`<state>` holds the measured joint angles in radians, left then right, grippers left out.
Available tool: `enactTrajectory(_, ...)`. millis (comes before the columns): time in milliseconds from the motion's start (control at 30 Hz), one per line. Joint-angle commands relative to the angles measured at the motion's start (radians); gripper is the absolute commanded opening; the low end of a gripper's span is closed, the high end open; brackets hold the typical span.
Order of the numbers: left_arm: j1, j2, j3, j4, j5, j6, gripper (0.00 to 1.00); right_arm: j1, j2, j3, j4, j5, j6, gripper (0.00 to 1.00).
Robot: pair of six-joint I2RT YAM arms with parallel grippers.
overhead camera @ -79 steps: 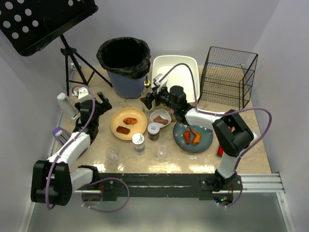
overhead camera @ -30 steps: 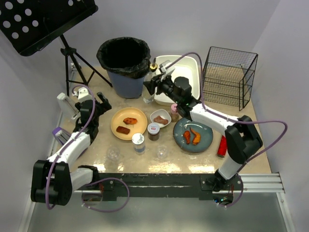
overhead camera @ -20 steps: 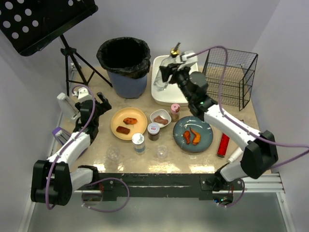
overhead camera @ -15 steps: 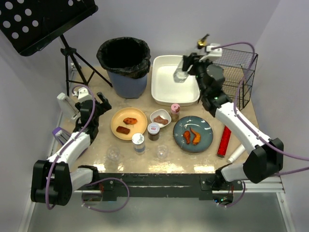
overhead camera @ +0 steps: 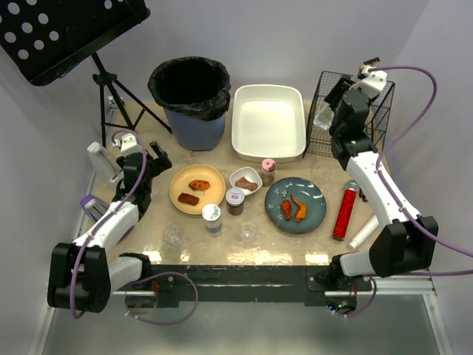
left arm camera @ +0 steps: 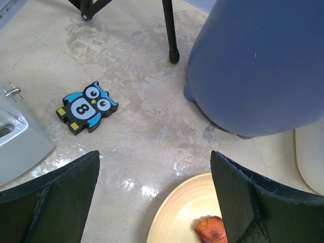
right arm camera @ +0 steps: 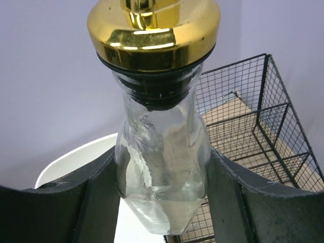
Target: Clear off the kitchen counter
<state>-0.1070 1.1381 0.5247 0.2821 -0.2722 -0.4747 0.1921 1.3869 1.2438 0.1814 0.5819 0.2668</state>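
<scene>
Right end effector (right arm camera: 162,169) clamped on gold-capped glass bottle (right arm camera: 162,131), held at left rim of wire basket (overhead camera: 353,140). Bottle likely fragile, slick; grip on body below neck looks right. Left end effector (left arm camera: 154,200) spread wide, empty, well left of basket. Tabletop (overhead camera: 288,245) under and left of basket: rigid, glossy, items probably slide. Basket open-topped, roomy; mind wire rim, white tub (overhead camera: 267,122) just left.

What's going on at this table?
The right gripper holds a glass bottle in the air by the wire basket, not yet set down. The left gripper hangs open and empty over the counter near the yellow plate. The blue plate, jars and cups sit uncleared.
</scene>
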Motion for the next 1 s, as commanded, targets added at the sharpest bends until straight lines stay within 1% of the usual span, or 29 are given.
enactTrajectory(0, -0.002, 0.003, 0.017, 0.043, 0.014, 0.019, 0.94, -0.008, -0.014, 0.037, 0.205, 0.091, 0.005, 0.00)
enactTrajectory(133, -0.002, 0.006, 0.014, 0.045, 0.016, 0.019, 0.94, -0.020, 0.009, 0.013, 0.283, 0.130, -0.034, 0.00)
enactTrajectory(233, -0.002, 0.008, 0.014, 0.046, 0.016, 0.019, 0.94, -0.033, 0.029, -0.006, 0.346, 0.131, -0.060, 0.00)
enactTrajectory(467, -0.002, 0.020, 0.014, 0.057, 0.027, 0.019, 0.94, -0.062, 0.066, -0.007, 0.415, 0.137, -0.086, 0.00)
enactTrajectory(667, -0.002, 0.023, 0.011, 0.057, 0.030, 0.019, 0.94, -0.074, 0.113, -0.004, 0.455, 0.127, -0.139, 0.00)
enactTrajectory(967, -0.002, 0.023, 0.009, 0.057, 0.033, 0.021, 0.94, -0.076, 0.182, -0.029, 0.521, 0.081, -0.221, 0.00)
